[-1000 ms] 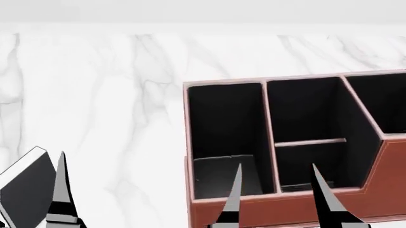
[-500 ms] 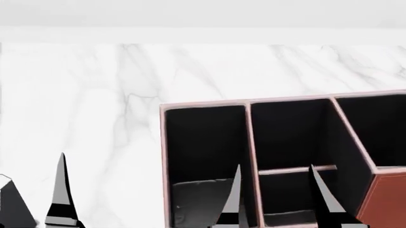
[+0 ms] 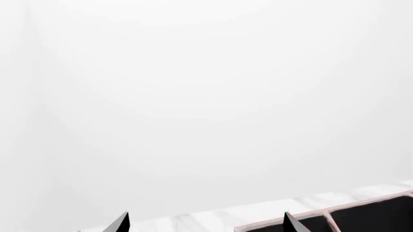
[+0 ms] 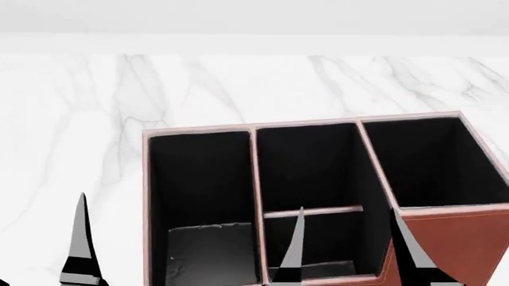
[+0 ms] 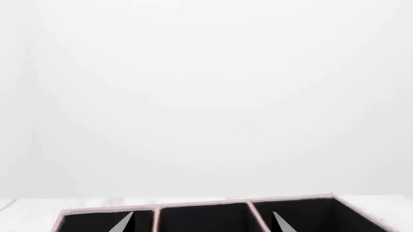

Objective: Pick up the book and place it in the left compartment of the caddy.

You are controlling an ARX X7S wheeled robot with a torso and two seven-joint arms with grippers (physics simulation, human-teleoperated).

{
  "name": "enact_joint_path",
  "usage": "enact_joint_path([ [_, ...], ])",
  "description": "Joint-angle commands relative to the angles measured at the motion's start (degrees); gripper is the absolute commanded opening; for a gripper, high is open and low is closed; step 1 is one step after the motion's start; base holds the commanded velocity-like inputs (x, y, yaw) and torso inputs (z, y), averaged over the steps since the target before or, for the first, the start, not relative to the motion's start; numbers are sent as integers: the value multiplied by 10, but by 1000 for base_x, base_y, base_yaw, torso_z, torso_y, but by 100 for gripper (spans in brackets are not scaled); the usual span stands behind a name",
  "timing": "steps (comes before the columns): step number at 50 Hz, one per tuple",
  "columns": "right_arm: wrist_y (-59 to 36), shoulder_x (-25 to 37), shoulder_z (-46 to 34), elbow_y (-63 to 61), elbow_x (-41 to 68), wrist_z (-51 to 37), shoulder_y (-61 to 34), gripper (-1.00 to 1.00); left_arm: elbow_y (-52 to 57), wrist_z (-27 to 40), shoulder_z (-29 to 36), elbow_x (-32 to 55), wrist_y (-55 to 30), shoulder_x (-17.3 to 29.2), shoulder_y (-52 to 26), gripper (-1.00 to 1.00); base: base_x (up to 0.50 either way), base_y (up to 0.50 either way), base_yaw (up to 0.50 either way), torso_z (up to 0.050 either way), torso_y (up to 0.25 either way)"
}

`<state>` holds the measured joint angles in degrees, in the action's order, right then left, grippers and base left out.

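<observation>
Left wrist view: left end effector (image 3: 205,223), tips apart, nothing between them; beyond, the caddy (image 3: 361,212) on the marble table (image 3: 213,216).

Head view: caddy toward the table's far edge; its left compartment (image 4: 199,196) holds no book. Book not visible in any view.

Right wrist view: right end effector (image 5: 203,223) apart, empty, facing the caddy.

Risk: reaching unseen could knock the book away.

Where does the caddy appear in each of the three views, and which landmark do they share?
Head view: the caddy fills the lower centre and right, its bays open.
Left wrist view: only a corner of it, bottom right.
Right wrist view: its rims run along the bottom edge.
Shared landmark: the white marble table.
</observation>
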<state>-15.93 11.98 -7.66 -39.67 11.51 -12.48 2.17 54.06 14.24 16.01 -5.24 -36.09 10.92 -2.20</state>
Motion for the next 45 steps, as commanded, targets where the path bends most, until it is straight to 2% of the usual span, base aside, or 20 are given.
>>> enact_joint_path([
  [1,19,-6,8,1,-21,7,5,100,4,-21,-17,17,10,-8,1,100,0,0,145,0,0],
  [21,22,7,-6,-6,-24,2,3,100,15,-13,-13,26,4,-3,-2,100,-32,-2,485,0,0],
  [25,12,8,-6,-3,-16,-2,-1,100,19,-13,-23,37,-5,-7,-5,100,0,0,0,0,0],
  [45,10,18,-10,0,-5,-18,-3,100,26,-11,-18,47,-14,1,-7,100,0,0,0,49,0],
])
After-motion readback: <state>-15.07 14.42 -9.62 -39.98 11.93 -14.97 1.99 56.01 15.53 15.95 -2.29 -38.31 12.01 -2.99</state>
